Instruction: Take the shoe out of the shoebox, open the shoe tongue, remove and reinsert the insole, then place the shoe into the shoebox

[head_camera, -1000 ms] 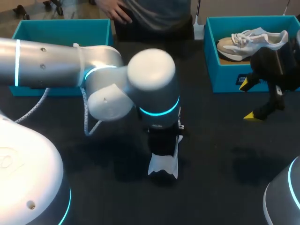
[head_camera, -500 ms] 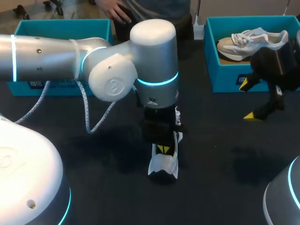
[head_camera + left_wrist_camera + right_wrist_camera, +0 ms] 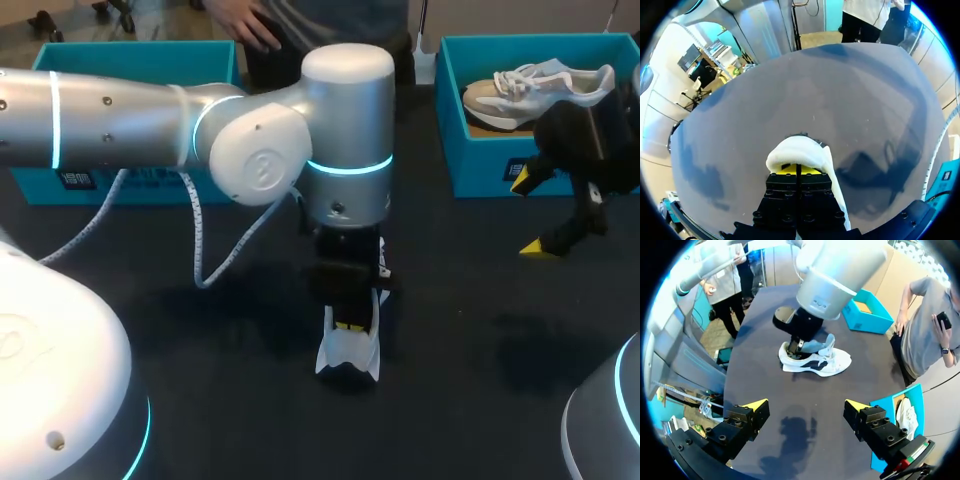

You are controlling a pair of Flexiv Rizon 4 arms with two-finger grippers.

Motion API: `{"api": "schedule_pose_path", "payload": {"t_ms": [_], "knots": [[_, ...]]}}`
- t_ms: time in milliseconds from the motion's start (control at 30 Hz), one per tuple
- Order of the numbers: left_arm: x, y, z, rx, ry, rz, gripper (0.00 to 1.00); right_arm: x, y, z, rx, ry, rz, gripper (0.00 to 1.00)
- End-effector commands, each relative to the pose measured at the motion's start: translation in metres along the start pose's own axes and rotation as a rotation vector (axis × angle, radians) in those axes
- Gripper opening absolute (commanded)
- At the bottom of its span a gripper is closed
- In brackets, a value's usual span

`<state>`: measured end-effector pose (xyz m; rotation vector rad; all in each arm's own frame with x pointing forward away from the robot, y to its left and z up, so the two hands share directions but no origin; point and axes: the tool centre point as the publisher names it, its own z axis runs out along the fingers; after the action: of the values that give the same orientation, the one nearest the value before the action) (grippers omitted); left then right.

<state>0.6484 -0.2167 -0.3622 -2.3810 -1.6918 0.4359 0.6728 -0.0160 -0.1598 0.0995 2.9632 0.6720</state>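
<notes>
A white shoe (image 3: 350, 358) with dark markings lies on the black table near the middle, heel toward me; the right wrist view shows the shoe (image 3: 820, 362) with its tongue (image 3: 828, 344) standing up. My left gripper (image 3: 350, 324) points down into the heel opening. In its own view the left gripper (image 3: 797, 170) is shut, with the white rounded heel of the shoe in front of the tips. My right gripper (image 3: 530, 213) hangs open and empty in front of the teal shoebox (image 3: 480, 165).
A second pale shoe (image 3: 540, 85) lies inside the shoebox at the back right. Another teal box (image 3: 130, 60) stands at the back left. A white cable (image 3: 200, 240) loops down from my left arm. My right gripper (image 3: 806, 405) has bare tabletop below it.
My left arm's wrist has swung to the right and turned, uncovering the yellow tips in the shoe. The shoe and the right arm have stayed put.
</notes>
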Motion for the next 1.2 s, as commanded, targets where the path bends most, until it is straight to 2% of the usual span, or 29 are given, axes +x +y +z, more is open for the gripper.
{"api": "schedule_pose_path", "payload": {"t_ms": [33, 700, 1200], "knots": [[-0.002, 0.002, 0.007, 0.007, 0.014, -0.011, 0.0, -0.002, 0.001, 0.001, 0.004, 0.003, 0.001, 1.0], [0.008, 0.011, 0.032, 0.017, 0.066, -0.053, 0.0, -0.002, 0.001, 0.001, 0.004, 0.003, 0.001, 1.0], [0.006, 0.019, 0.051, 0.007, 0.082, -0.067, 0.0, -0.002, 0.001, 0.001, 0.004, 0.003, 0.001, 1.0]]}}
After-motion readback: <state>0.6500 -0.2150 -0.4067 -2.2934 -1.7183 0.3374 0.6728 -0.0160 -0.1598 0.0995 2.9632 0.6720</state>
